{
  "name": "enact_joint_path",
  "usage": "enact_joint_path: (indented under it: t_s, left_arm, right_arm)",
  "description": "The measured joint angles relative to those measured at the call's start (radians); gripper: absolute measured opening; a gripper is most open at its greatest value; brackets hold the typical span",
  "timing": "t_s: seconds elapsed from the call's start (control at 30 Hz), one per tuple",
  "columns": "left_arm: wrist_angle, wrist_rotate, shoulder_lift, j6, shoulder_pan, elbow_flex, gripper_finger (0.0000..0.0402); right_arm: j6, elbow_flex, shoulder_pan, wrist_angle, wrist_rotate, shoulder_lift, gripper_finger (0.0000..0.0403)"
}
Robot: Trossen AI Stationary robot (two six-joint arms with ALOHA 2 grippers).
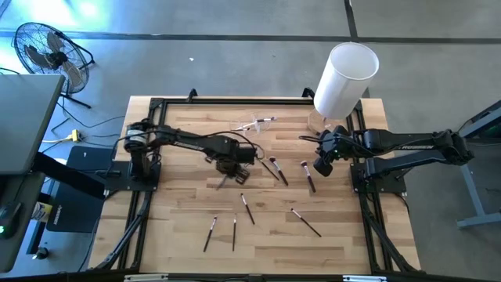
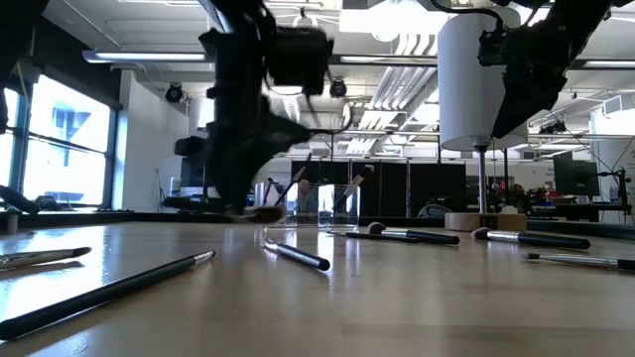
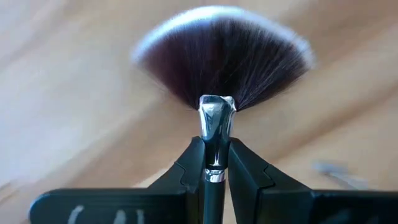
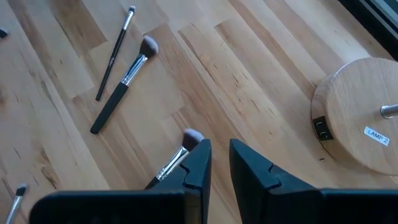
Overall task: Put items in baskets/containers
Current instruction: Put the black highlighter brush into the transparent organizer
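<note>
My left gripper (image 1: 227, 166) is over the middle of the table, shut on a fan-shaped makeup brush (image 3: 221, 56) with dark bristles. My right gripper (image 1: 322, 166) hovers open near the table's right side, well above the wood. A pale-tipped brush (image 4: 177, 158) lies beside its left finger, untouched. Several more slim brushes lie flat on the table: two (image 1: 274, 168) (image 1: 308, 177) between the grippers and others (image 1: 234, 233) toward the near edge. The small clear holder (image 1: 255, 125) stands by the far edge with a few brushes leaning in it. My left gripper pinches the fan brush at its silver ferrule (image 3: 216, 118), between the two fingers. The brush lies along the fingers: the fan of bristles stands out past the fingertips and the dark handle runs back between them. In the low view the fingers point down, with the bristle head (image 2: 260, 211) close above the tabletop.
A tall white cylinder lamp (image 1: 344, 78) on a round wooden base (image 4: 360, 112) stands at the far right corner, close behind my right gripper. A black frame (image 1: 156, 103) rims the table. Bare wood lies along the left side and the near edge.
</note>
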Motion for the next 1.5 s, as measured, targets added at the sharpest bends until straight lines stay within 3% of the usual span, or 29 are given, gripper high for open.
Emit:
enact_joint_path:
  t_s: [0.1,0.17,0.23,0.37,0.53,0.63,0.73,0.87,1.13,1.27,1.5]
  left_arm:
    - [-0.003,-0.041,-0.079,0.045,-0.023,-0.022,0.0037]
    - [0.11,-0.093,-0.141,0.057,-0.039,-0.051,0.0037]
    - [0.118,-0.142,-0.232,0.063,-0.051,-0.12,0.0037]
    - [0.373,-0.257,-0.436,0.081,-0.064,-0.315,0.0037]
    - [1.024,-0.457,-0.646,0.285,-0.055,-0.626,0.0037]
    - [1.501,-0.472,-0.673,0.505,-0.002,-0.79,0.0037]
    - [1.778,-0.369,-0.623,0.673,0.099,-0.866,0.0037]
    - [1.842,-0.243,-0.542,0.692,0.253,-0.875,0.0037]
    - [2.002,0.09,-0.331,0.735,0.506,-0.761,0.0037]
    - [1.988,0.251,-0.234,0.732,0.568,-0.686,0.0037]
    - [1.952,0.43,-0.107,0.732,0.586,-0.561,0.0038]
  right_arm:
    - [0.005,0.0,0.0,0.007,-0.001,0.0,0.0045]
    - [0.008,0.0,0.0,0.007,-0.002,0.001,0.0044]
    - [0.039,0.0,0.0,0.012,0.001,0.0,0.0044]
    - [0.059,0.0,0.0,0.038,0.005,0.001,0.0044]
    - [0.059,0.001,0.0,0.094,0.038,0.008,0.0041]
    - [0.059,0.0,-0.001,0.155,0.078,0.02,0.0042]
    - [0.058,0.0,-0.001,0.229,0.128,0.036,0.0041]
    - [0.058,0.0,-0.002,0.338,0.171,0.065,0.0041]
    - [0.071,0.0,-0.031,0.466,0.188,0.142,0.0035]
    - [0.113,0.0,-0.054,0.49,0.189,0.182,0.0036]
    - [0.191,0.0,-0.074,0.501,0.175,0.226,0.0032]
